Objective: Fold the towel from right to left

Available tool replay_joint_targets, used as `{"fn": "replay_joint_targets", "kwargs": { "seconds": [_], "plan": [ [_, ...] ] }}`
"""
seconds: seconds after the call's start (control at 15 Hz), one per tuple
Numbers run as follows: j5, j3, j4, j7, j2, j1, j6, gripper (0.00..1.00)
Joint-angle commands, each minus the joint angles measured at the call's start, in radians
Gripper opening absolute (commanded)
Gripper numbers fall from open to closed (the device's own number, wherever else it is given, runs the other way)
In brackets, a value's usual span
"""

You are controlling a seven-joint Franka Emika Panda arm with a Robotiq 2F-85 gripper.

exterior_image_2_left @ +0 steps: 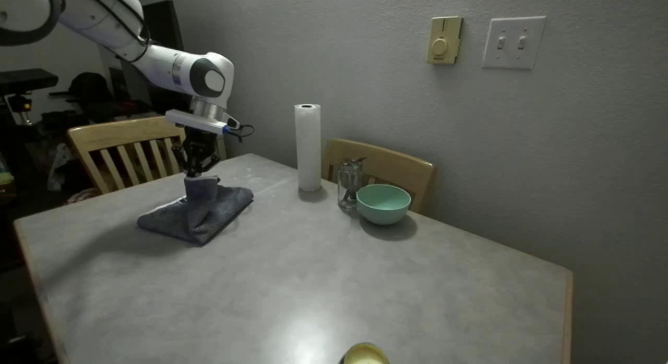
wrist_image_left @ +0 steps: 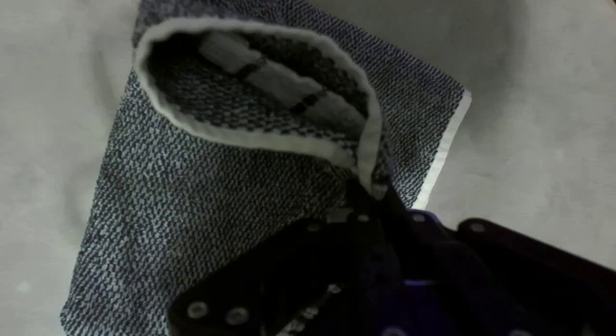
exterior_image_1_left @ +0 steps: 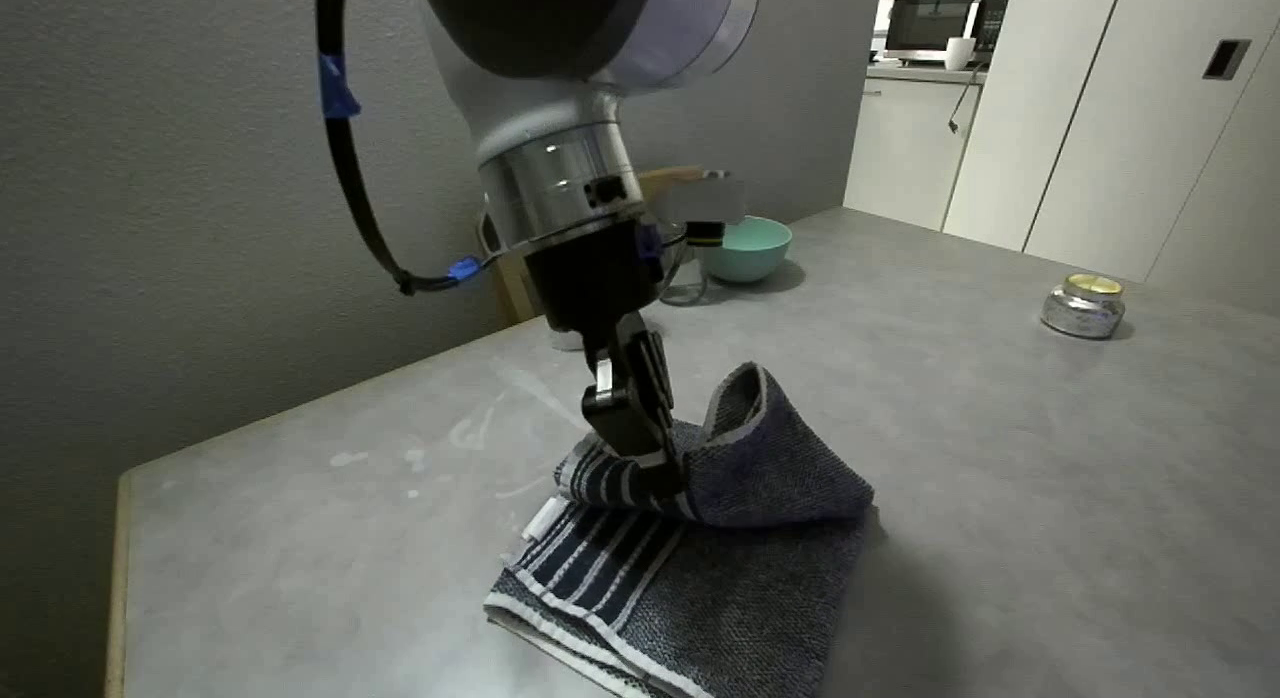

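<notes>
My gripper (wrist_image_left: 378, 195) is pinched down on the hem of the towel (exterior_image_1_left: 745, 608); the wrist view is dark, but the pale trim runs in between the jaws and opens into a loose loop of raised cloth. The towel lies on the table (exterior_image_2_left: 271, 280), directly below my grip. What I steer by is where the flat part sits from there. In an exterior view it stretches toward the camera, striped band (exterior_image_1_left: 605, 563) on the left; in an exterior view where the paper towel roll (exterior_image_2_left: 308, 147) and green bowl (exterior_image_2_left: 383, 210) stand off to the right, it reaches leftward; in the wrist view it runs up and right to a white border (wrist_image_left: 445, 148). With this much cloth lifted, I can't settle which way the long axis runs. I judge the fold to be partway: the held hem looks to be over the middle, so my next move should be to release it here. The slack loop could bunch up under the flap.
</notes>
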Motion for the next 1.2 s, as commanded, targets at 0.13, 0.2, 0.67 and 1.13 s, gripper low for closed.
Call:
{"fn": "replay_joint_targets", "kwargs": {
  "seconds": [0.13,0.2,0.67,1.13],
  "plan": [
    [0.051,0.037,0.162,-0.1,0.124,-0.007,-0.006,0.4],
    [0.056,0.045,0.193,-0.132,0.148,-0.007,-0.013,0.48],
    [0.056,0.07,0.394,-0.297,0.248,0.013,-0.126,0.99],
    [-0.149,0.036,0.336,-0.57,0.19,0.012,-0.262,1.0]
  ]
}}
